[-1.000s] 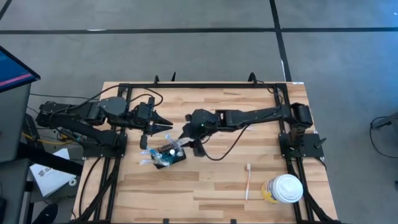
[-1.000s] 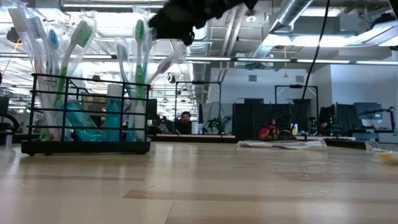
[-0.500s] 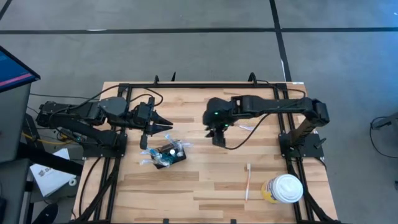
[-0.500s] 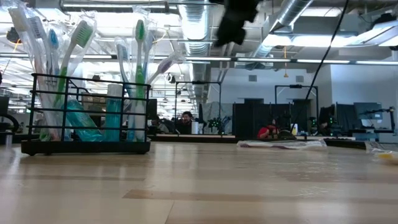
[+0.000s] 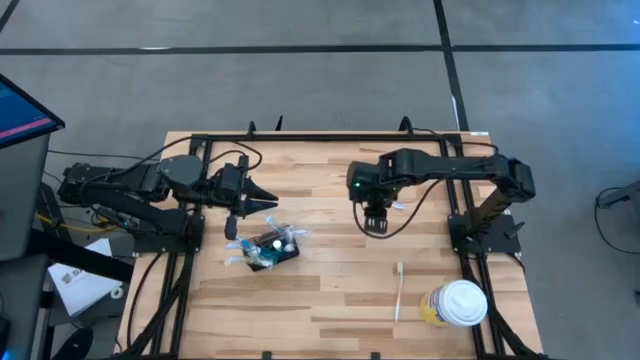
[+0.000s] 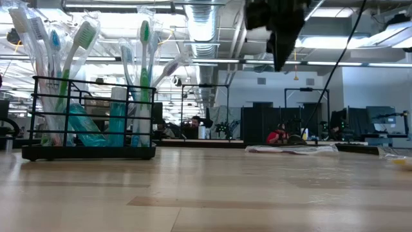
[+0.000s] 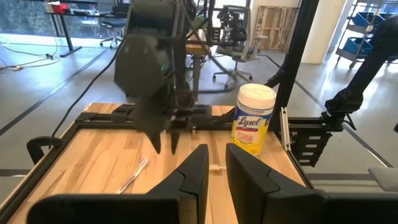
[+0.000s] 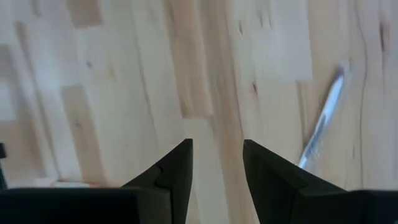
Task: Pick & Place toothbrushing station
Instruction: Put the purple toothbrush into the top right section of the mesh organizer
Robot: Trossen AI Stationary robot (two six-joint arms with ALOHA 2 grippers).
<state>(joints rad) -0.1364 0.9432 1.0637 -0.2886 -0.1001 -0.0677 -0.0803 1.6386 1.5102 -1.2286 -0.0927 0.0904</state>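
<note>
The toothbrushing station (image 5: pixel 272 248) is a black wire holder standing on its base left of the table's middle. Several toothbrushes and tubes stand upright in the toothbrushing station (image 6: pixel 90 119). A single white toothbrush (image 5: pixel 399 290) lies flat toward the near right. My right gripper (image 5: pixel 375 222) hangs above the bare wood right of the middle, pointing down, open and empty (image 8: pixel 217 158). That toothbrush (image 8: pixel 320 134) lies off to its side. My left gripper (image 5: pixel 268 203) waits level above the table, just beyond the station's far side, its fingers (image 7: pixel 214 165) a narrow gap apart with nothing between.
A yellow wipes canister (image 5: pixel 455 303) with a white lid stands at the near right corner, beside the loose toothbrush. Black frame rails (image 5: pixel 320 137) run along the table's edges. Bare wood lies between the station and the toothbrush.
My right gripper has left the station's brush tops and gone toward the table's right edge, keeping about the same height. It has tipped from a slant to pointing nearly straight down. The station and its brushes stand as before.
</note>
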